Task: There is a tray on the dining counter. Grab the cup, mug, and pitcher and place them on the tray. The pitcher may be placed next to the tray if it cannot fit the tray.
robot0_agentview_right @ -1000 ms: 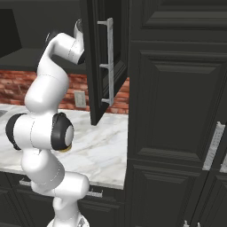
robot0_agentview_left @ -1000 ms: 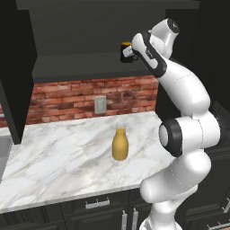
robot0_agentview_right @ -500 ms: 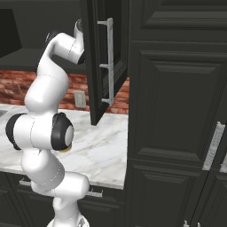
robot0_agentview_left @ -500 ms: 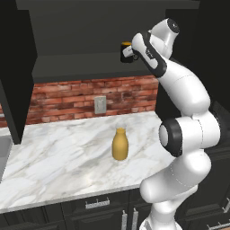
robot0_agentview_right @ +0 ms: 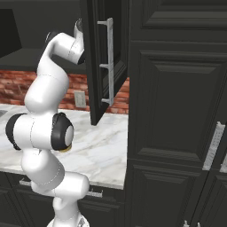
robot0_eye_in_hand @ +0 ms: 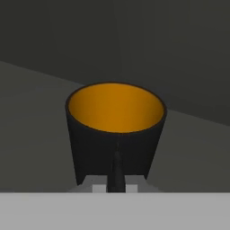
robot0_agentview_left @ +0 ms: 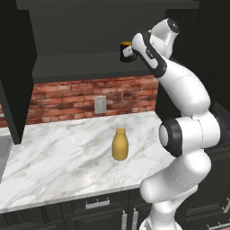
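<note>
Left base view: the arm reaches up to the open upper cabinet [robot0_agentview_left: 90, 40], where the gripper [robot0_agentview_left: 129, 53] is pinched onto the black mug [robot0_agentview_left: 125, 50] at 12 o'clock. The pitcher [robot0_agentview_left: 120, 144] stands upright on the marble counter [robot0_agentview_left: 54, 166], at 6 o'clock from the mug. Hand view: the mug [robot0_eye_in_hand: 115, 132] sits upright, orange interior visible, its handle between the closed fingertips.

The mug [robot0_agentview_left: 126, 51] sits up inside the open wall cabinet [robot0_agentview_left: 90, 36], above the counter [robot0_agentview_left: 58, 157] where the pitcher [robot0_agentview_left: 120, 144] stands upright in front of the brick wall [robot0_agentview_left: 67, 101], right of the outlet [robot0_agentview_left: 100, 104].
</note>
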